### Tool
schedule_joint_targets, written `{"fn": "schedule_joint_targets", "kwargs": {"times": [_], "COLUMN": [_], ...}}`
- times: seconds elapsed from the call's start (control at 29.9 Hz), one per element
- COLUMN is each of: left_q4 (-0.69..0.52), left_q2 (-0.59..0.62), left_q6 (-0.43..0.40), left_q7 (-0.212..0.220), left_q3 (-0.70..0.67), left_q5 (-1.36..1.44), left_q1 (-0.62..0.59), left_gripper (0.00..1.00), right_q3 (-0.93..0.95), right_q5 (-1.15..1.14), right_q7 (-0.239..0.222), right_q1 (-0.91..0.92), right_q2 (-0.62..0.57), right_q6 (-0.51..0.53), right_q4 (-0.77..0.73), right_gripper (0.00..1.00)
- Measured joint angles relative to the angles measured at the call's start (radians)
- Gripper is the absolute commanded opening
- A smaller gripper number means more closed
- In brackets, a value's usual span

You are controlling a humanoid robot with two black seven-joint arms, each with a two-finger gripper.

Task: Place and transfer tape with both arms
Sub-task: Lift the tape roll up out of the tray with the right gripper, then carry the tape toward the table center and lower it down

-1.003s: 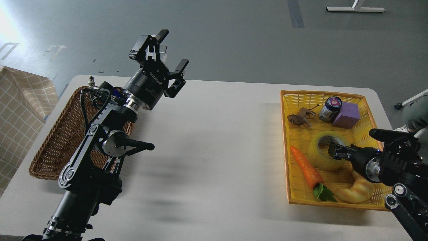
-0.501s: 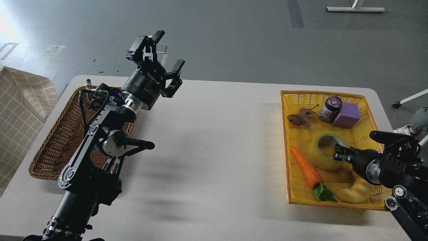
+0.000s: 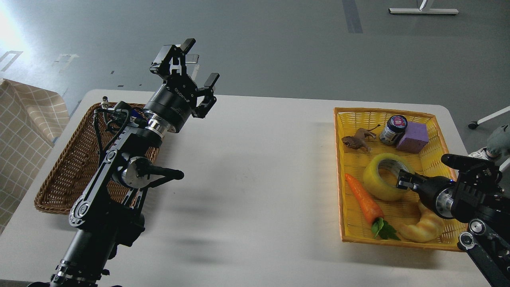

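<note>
The tape, a translucent yellow roll with a pale core, sits tilted in the middle of the yellow basket at the right. My right gripper comes in from the right and is closed on the roll's right rim, with its fingers narrow and dark against the core. My left gripper is open and empty. It is held high over the table's far-left part, beside the brown wicker basket.
The yellow basket also holds a carrot, a pale croissant, a toy lion, a small jar and a purple block. A checked cloth hangs at the far left.
My right gripper narrowed onto the tape's right rim, and the roll tipped and shifted slightly left and up. My left gripper stayed almost still.
</note>
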Motion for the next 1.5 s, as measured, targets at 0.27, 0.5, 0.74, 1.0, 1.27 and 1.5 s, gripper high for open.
{"fn": "schedule_joint_targets", "kwargs": {"times": [0.27,0.5,0.74,1.0,1.27,1.5], "left_q4": [0.000,-0.004,-0.009,-0.014,-0.016,-0.017], "left_q2": [0.000,0.000,0.000,0.000,0.000,0.000], "left_q6": [0.000,0.000,0.004,0.009,0.008,0.008], "left_q7": [0.001,0.001,0.002,0.002,0.002,0.002], "left_q3": [0.002,0.001,0.000,0.002,0.004,0.004], "left_q5": [0.000,0.000,0.001,0.001,0.002,0.002], "left_q1": [0.000,0.000,0.000,0.000,0.000,-0.001], "left_gripper": [0.98,0.98,0.98,0.98,0.98,0.98], "right_q3": [0.076,0.109,0.083,-0.063,-0.205,-0.325], "right_q5": [0.079,0.103,0.122,0.124,0.121,0.117], "right_q7": [0.001,0.001,0.001,0.001,0.001,0.002], "right_q1": [0.013,0.135,0.342,0.559,0.685,0.740], "right_q2": [-0.038,-0.043,-0.017,0.075,0.206,0.352], "right_q6": [0.000,0.000,0.000,0.000,0.000,0.000], "right_q4": [0.031,0.044,0.006,-0.103,-0.151,-0.218], "right_gripper": [0.16,0.16,0.15,0.15,0.15,0.15]}}
